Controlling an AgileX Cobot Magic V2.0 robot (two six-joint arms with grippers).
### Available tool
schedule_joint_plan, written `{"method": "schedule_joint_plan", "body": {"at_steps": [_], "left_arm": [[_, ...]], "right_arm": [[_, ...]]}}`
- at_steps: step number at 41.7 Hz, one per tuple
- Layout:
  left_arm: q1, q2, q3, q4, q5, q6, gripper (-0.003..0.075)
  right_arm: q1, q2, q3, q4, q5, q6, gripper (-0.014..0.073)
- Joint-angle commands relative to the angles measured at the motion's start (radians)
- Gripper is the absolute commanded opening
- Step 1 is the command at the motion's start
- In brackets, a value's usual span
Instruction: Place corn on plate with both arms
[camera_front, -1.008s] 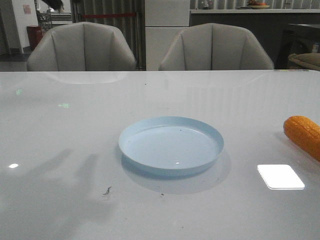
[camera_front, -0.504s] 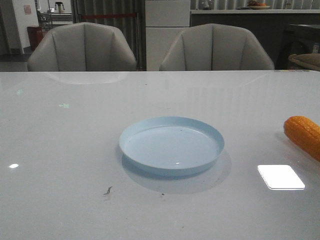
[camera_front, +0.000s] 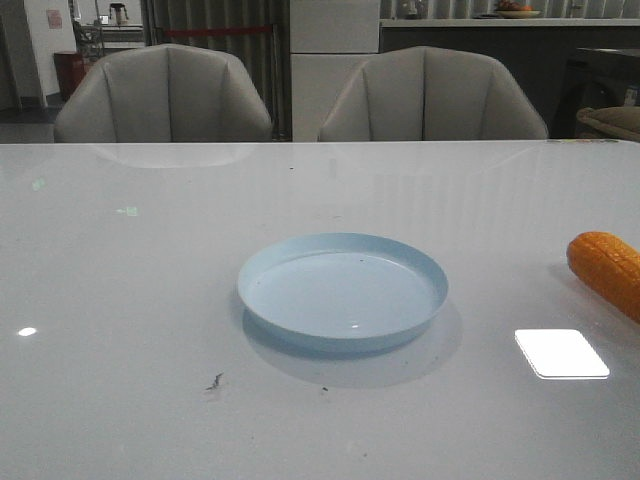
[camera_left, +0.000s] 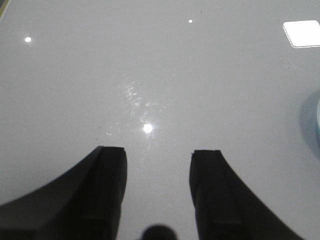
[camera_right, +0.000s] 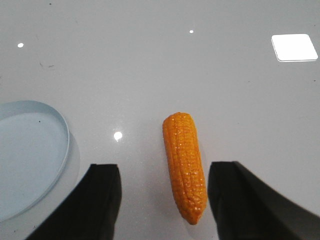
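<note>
The pale blue plate (camera_front: 343, 291) sits empty at the middle of the white table. The orange corn (camera_front: 608, 270) lies on the table at the right edge of the front view, cut off by the frame. In the right wrist view my right gripper (camera_right: 165, 172) is open above the table, and the corn (camera_right: 184, 163) lies between its two fingers without touching them; the plate's rim (camera_right: 64, 131) is off to one side. My left gripper (camera_left: 157, 157) is open and empty over bare table. Neither arm shows in the front view.
Two grey chairs (camera_front: 165, 95) stand behind the table's far edge. A bright window reflection (camera_front: 561, 353) lies on the table near the corn. A small dark speck (camera_front: 215, 381) lies in front of the plate. A sliver of the plate's rim (camera_left: 318, 114) shows in the left wrist view.
A faint shadow on the table at the front left has gone. The plate and the corn have not moved.
</note>
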Motion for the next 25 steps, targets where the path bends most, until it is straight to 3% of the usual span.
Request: {"method": "schedule_joint_plan", "body": {"at_steps": [1, 19, 25], "left_arm": [[-0.003, -0.055, -0.005, 0.005, -0.099, -0.011, 0.0372], [-0.003, -0.064, -0.005, 0.005, -0.118, -0.011, 0.0372], [-0.003, -0.064, -0.005, 0.005, -0.118, -0.011, 0.0372]], "right_arm": [[0.002, 0.007, -0.081, 0.002, 0.007, -0.006, 0.0485], [-0.064, 0.439, -0.619, -0.067, 0.447, -0.006, 0.049], [-0.063, 0.614, -0.732, -0.075, 0.518, -0.006, 0.049]]}}
